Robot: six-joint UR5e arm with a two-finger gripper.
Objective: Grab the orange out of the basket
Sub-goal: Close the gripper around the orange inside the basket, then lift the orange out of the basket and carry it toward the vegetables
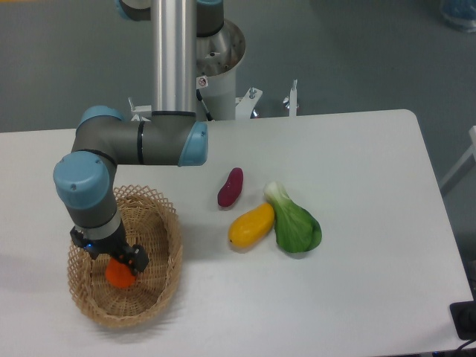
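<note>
One fixed camera looks steeply down across the table (357,149).

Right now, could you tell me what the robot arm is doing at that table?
The arm's gripper is down inside the oval tan wicker basket, right on top of the small round bright-orange fruit. Whether the fingers have closed on it cannot be seen. A purple vegetable, a yellow fruit and a green leafy vegetable lie on the white table.

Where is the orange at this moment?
The orange lies inside the basket at the table's front-left corner in the camera view, directly under the claw, far left of the other produce.
</note>
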